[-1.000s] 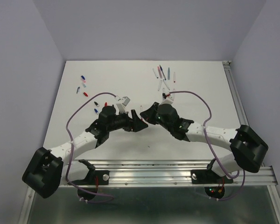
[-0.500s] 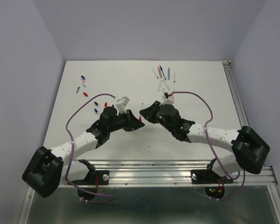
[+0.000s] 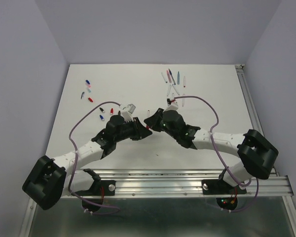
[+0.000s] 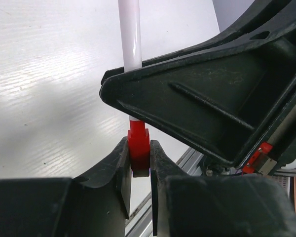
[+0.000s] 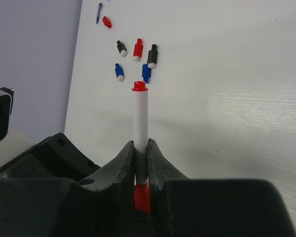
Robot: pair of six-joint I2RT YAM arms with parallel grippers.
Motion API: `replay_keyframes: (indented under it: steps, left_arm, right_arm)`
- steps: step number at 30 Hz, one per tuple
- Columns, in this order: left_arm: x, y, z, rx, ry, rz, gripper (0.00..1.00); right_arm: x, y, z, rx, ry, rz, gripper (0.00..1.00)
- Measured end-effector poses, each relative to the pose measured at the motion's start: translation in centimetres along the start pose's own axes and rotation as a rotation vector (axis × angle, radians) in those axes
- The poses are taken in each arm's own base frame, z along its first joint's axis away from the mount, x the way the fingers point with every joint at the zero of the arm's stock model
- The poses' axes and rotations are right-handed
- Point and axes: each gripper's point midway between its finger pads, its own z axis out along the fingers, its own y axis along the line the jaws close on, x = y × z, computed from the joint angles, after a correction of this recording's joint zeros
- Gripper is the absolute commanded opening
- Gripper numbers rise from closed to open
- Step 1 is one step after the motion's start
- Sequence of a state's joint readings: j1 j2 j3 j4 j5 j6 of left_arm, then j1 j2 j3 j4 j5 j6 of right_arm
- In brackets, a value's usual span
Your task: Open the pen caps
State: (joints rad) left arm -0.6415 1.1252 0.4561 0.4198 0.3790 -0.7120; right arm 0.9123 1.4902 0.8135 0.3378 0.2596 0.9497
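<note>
My left pincer clamps the red cap, my right pincer clamps the pen; the cap seems not yet off. Several loose caps lie finished; other pens remain.

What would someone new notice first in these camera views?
At the middle of the table, one white pen is gripped twice: the right gripper clamps its barrel, the left gripper pinches its red cap. Loose caps dot the far left; more pens lie far right of centre.
</note>
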Motion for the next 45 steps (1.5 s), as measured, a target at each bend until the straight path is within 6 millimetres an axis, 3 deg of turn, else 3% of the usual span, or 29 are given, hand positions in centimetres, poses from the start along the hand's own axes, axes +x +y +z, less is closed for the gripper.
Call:
replay_keyframes:
  steps: [7,8,10,11,12,14,17,21,25,28,32,38,43,45]
  left_arm:
    - [-1.0,1.6,-0.7,-0.072,-0.149,-0.054,0.00]
    - [-0.5,1.4,-0.8,-0.060,-0.136,-0.064,0.00]
    - [3.5,-0.4,-1.6,0.024,-0.028,-0.072,0.00]
    - [5.1,-1.1,-2.0,0.055,0.022,-0.076,0.00]
    - [6.9,-1.9,-2.5,0.091,0.080,-0.082,0.00]
    - [7.9,-2.2,-2.9,0.104,0.111,-0.099,0.00]
    - [7.9,-2.2,-3.2,0.098,0.108,-0.113,0.00]
    - [6.5,-0.7,-2.6,-0.036,0.067,-0.107,0.00]
    - [2.0,1.0,-1.3,-0.193,-0.019,-0.087,0.00]
    - [-2.7,4.1,-0.5,-0.320,-0.111,-0.103,0.00]
    - [-5.9,9.3,0.4,-0.495,-0.126,-0.128,0.00]
    - [-6.8,14.7,2.9,-0.654,-0.029,-0.139,0.00]
    - [-5.6,17.2,3.8,-0.731,0.042,-0.150,0.04]
    - [-6.1,17.4,4.0,-0.745,0.035,-0.147,0.12]
  right_arm:
    - [-0.1,0.5,2.8,0.104,0.035,-0.146,0.01]
    - [-1.0,0.3,3.3,0.128,-0.007,-0.175,0.01]
    - [-5.3,-0.7,5.8,0.211,-0.121,-0.195,0.01]
    - [-9.6,-2.5,7.4,0.280,-0.216,-0.194,0.01]
    - [-11.4,-3.6,7.8,0.313,-0.250,-0.189,0.01]
    - [-17.3,-7.9,8.2,0.438,-0.362,-0.182,0.01]
    - [-20.9,-11.3,7.3,0.536,-0.427,-0.191,0.01]
    - [-20.2,-11.5,7.3,0.542,-0.404,-0.225,0.01]
    - [-17.7,-13.5,6.1,0.571,-0.335,-0.260,0.06]
    - [-16.7,-16.2,4.7,0.615,-0.290,-0.265,0.09]
    - [-16.8,-19.7,3.5,0.661,-0.238,-0.276,0.10]
    - [-17.4,-22.2,3.4,0.659,-0.181,-0.292,0.13]
    - [-14.8,-24.8,4.7,0.665,-0.065,-0.331,0.13]
    - [-13.3,-25.9,5.2,0.669,-0.010,-0.344,0.14]
